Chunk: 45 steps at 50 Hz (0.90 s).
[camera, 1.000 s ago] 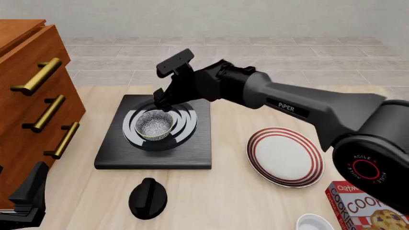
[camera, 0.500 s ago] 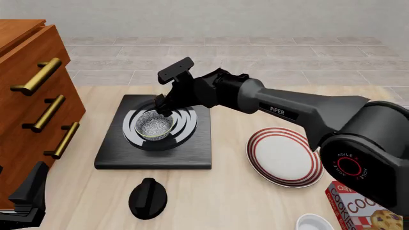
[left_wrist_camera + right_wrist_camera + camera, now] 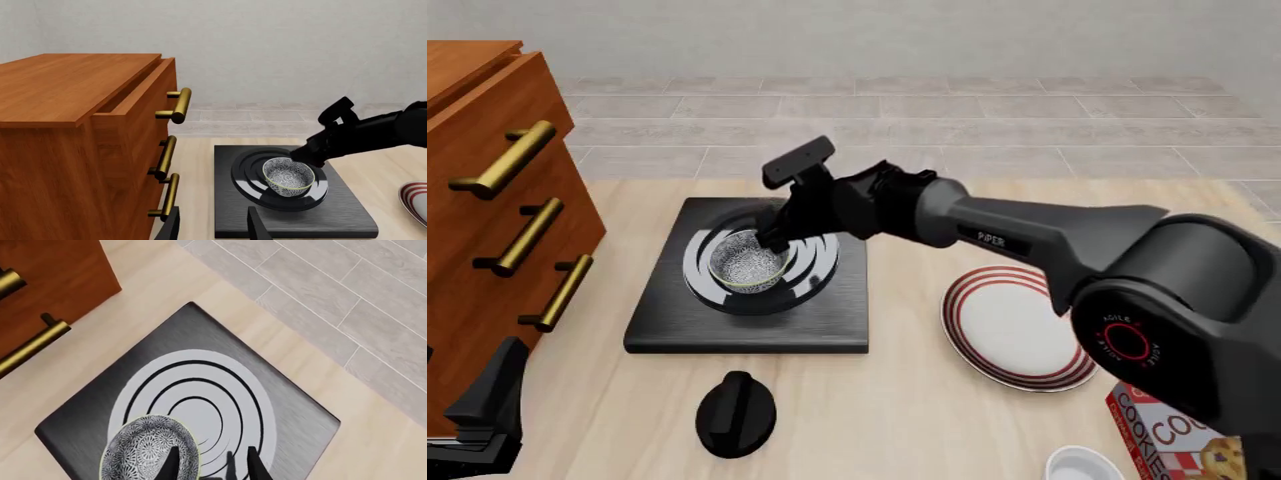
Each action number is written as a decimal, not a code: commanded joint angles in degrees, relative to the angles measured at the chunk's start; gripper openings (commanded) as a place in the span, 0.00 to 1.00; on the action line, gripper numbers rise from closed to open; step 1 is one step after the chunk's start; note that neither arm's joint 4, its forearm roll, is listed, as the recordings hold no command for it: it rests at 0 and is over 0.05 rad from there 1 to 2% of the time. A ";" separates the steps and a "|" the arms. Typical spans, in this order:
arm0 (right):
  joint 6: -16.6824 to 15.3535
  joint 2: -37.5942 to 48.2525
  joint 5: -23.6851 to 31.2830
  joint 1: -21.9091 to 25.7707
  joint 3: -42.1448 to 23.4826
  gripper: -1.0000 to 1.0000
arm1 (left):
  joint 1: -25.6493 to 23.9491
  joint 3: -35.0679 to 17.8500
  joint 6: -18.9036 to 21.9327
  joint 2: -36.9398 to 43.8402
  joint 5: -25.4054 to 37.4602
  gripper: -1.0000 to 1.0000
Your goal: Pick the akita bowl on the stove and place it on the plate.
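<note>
Straddling the akita bowl's [image 3: 749, 263] far rim, the right claw [image 3: 773, 240] is hanging spread, one finger inside, lining up a rim pinch on the stove [image 3: 667, 325].

Showing one akita bowl [image 3: 749, 264], one stove [image 3: 751, 290], one plate [image 3: 1014, 327], one knob [image 3: 735, 413], one cookie box [image 3: 1194, 440], one white bowl [image 3: 1085, 466], three drawer handles [image 3: 505, 159].

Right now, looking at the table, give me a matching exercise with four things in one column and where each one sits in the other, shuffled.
Things:
1. akita bowl
2. plate
3. black knob
4. cookie box

Places:
A. table, right of the stove
B. near right corner of the front view
C. on the burner rings
D. table, just in front of the stove

Pairs: 1-C, 2-A, 3-D, 4-B
</note>
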 commanded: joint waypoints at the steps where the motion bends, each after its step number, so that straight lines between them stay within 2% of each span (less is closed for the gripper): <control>1: 0.42 1.58 -1.06 -0.15 -0.07 1.00 | 0.00 0.00 0.00 0.00 0.00 1.00; 45: 2.35 5.34 -2.01 1.16 -0.26 1.00 | 0.00 0.00 0.00 0.00 0.00 1.00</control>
